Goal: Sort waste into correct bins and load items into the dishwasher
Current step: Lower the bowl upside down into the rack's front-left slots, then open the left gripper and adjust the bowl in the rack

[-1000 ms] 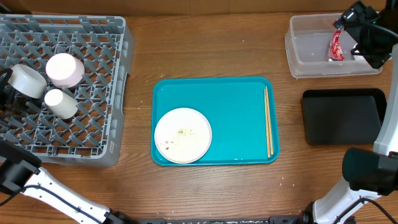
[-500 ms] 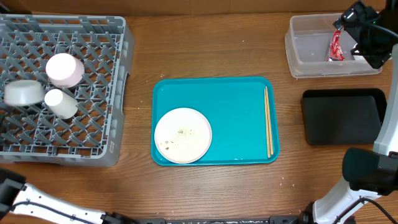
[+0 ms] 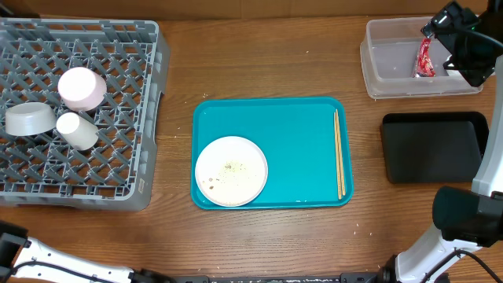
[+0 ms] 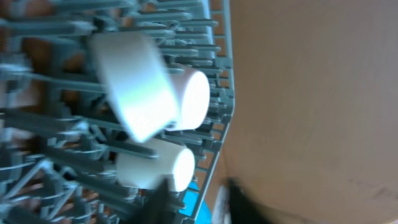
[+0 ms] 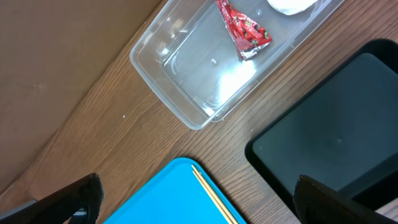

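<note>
Left wrist shot's a blur
Left gripper (image 4: 199, 198) fingers just dark smears; napkin (image 5: 289, 5) ahead of right gripper (image 5: 196, 190) gets cropped.

one teal tray (image 3: 299, 141) sits mid-table. on it are one round white plate (image 3: 231, 170) and two thin wooden chopsticks (image 3: 339, 153), lying side by side. left of the teal tray, one grey dish rack (image 3: 118, 79) holds three vessels: one pinkish-white cup (image 3: 30, 118), one white bowl (image 3: 82, 87) and one small white cup (image 3: 77, 130). right of the teal tray are two bins: one clear tub (image 3: 389, 59) holding one red wrapper (image 3: 425, 59), and one black tray (image 3: 432, 145).
</note>
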